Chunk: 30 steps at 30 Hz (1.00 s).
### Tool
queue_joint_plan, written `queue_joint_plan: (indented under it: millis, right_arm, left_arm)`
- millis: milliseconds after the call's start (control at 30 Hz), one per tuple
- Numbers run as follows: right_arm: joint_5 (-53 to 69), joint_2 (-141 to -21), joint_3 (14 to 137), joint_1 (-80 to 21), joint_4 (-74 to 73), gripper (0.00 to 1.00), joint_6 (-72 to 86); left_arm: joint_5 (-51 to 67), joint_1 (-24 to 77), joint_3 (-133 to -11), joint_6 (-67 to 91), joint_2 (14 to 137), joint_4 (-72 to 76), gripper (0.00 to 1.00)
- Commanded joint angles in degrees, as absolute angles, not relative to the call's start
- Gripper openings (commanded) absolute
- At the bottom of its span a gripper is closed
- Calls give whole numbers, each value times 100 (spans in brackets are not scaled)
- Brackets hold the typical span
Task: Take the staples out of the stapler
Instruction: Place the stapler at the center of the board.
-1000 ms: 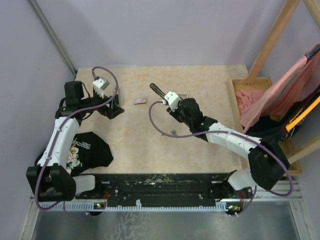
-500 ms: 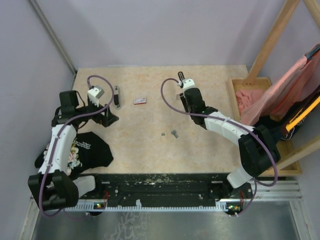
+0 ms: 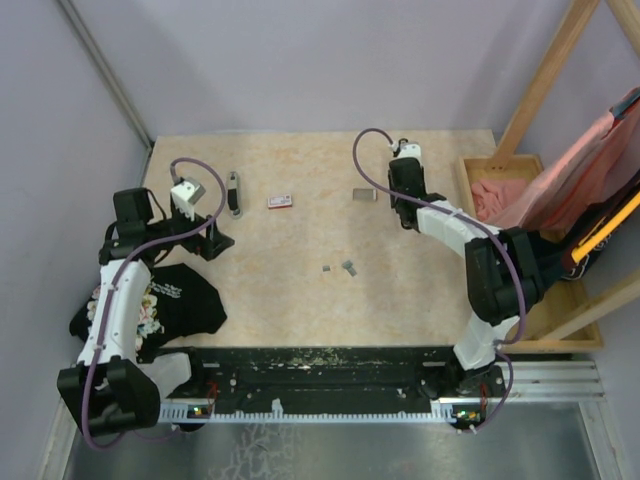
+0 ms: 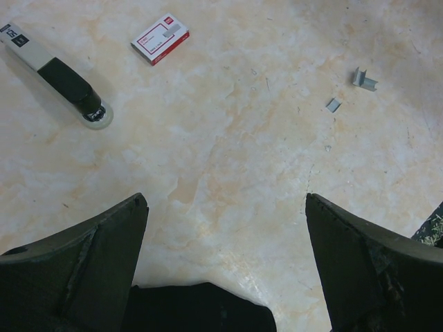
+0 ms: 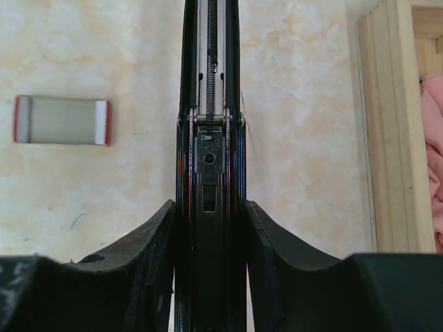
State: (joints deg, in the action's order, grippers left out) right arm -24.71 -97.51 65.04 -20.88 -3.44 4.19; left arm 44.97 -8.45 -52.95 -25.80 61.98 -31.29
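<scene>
The right gripper (image 5: 210, 232) has its two fingers pressed against the sides of the stapler (image 5: 211, 138), gripping its black rail low down so that the open channel faces the wrist camera; the spring and pusher show plainly along it, and I see no strip in the part that shows. Held that way, I judge, the rail can be checked or tipped without the fingers covering it. It hangs over the far right of the table (image 3: 420, 290), between a grey, red-ended tray (image 5: 62, 120) on one side and the wooden crate (image 5: 384, 124) on the other. The staples (image 3: 349, 266) lie loose as two small grey bits mid-table, just beside each other and well apart from both arms, so the unloading looks largely done. The left gripper (image 4: 226, 200) is spread wide with nothing between its fingers, well above the left of the table, likely parked there out of the way; a black-and-cream piece (image 4: 59, 72), seemingly another part of the stapler or a second one, and the red-and-white box (image 4: 160, 39) lie flat ahead of it. Against the picture of a second ago, the right arm is farther right and toward the far edge, no longer over the middle, and the grey tray now shows whole; the left arm sits farther back toward its own side, and the staples lie where they did half a second ago
</scene>
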Motion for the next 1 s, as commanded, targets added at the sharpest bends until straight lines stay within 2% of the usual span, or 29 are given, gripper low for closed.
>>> queue_joint_plan:
  millis: [0,867,967]
  right_arm:
    - [-2476,-9892,6934,-1877,38,0,516]
    - [-1662,-11026,7513,-1352,-156,0,325]
    - [-1603,-11074,7516,-1340,-173,3,325]
  left_arm:
    - [4585,-911,-5206,-2654,6169,-3157,100]
    - [4749,-1112,-5061,-2645,6231,-3076,100]
    - [4782,-1128,-5047,-2652,6231,-3085,100]
